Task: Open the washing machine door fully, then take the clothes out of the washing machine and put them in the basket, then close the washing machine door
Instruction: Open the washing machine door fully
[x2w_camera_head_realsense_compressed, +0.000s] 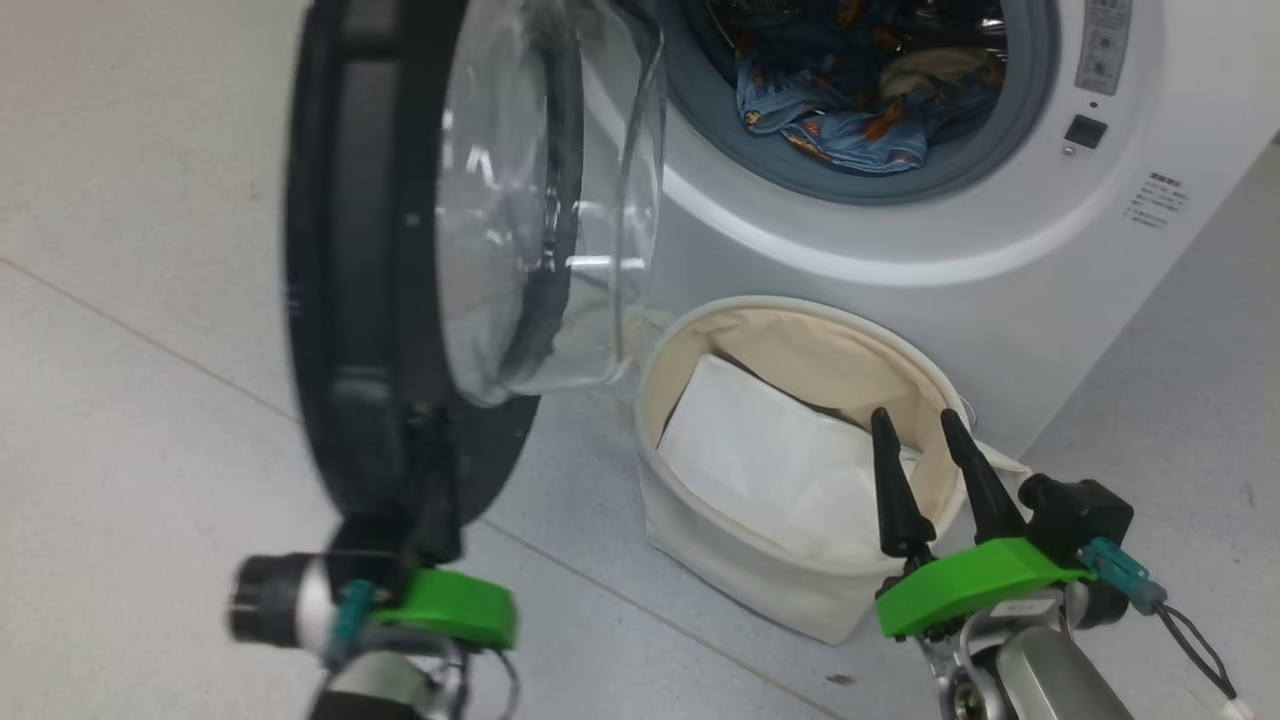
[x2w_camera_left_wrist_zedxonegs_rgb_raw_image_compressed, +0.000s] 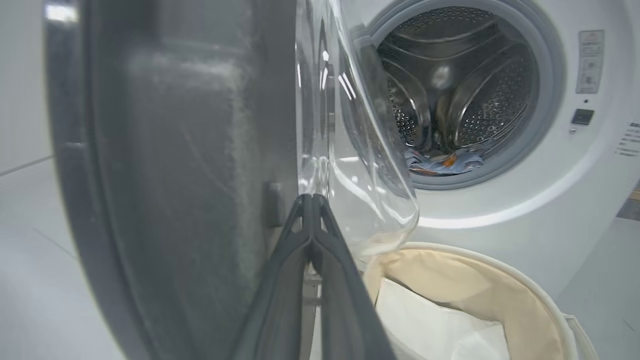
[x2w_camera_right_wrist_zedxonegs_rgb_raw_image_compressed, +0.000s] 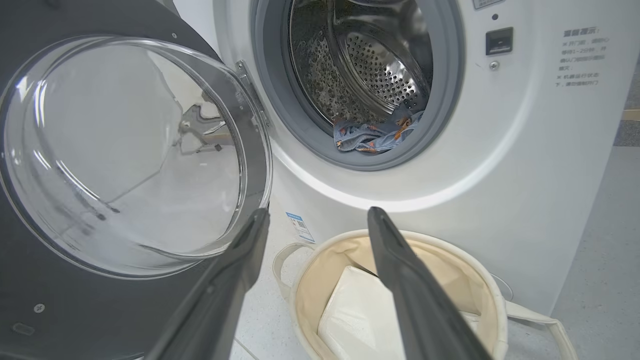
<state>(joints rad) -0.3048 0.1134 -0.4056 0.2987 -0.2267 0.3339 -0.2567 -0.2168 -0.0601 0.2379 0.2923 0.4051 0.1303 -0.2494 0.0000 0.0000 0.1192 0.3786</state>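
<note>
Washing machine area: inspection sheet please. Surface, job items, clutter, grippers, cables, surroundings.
Surface: pale tiled floor, one small dark speck near the basket.
Job's things: washing machine with its door open; clothes lying in the drum; basket on the floor below the opening, holding a flat white sheet.
Clutter: nothing seen.
Grippers: left gripper shut, tips at the door's lower rim; right gripper open, above the basket, holding nothing.
Cables: teal-plugged cable at the right wrist, hanging loose.
Surroundings: nothing seen.
</note>
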